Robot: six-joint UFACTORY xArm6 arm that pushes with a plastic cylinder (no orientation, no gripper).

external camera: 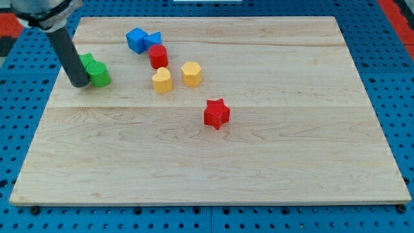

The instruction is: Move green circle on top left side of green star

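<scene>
The green circle (99,74) sits near the board's upper left. The green star (87,62) lies just above and left of it, touching it and partly hidden by the rod. My tip (79,83) rests on the board right against the green circle's left side, below the green star.
Two blue blocks (142,40) lie touching near the view's top. A red cylinder (158,56) sits below them. A yellow heart-like block (162,80) and a yellow hexagon (191,74) lie side by side. A red star (216,113) lies mid-board. The wooden board (272,162) is edged by blue pegboard.
</scene>
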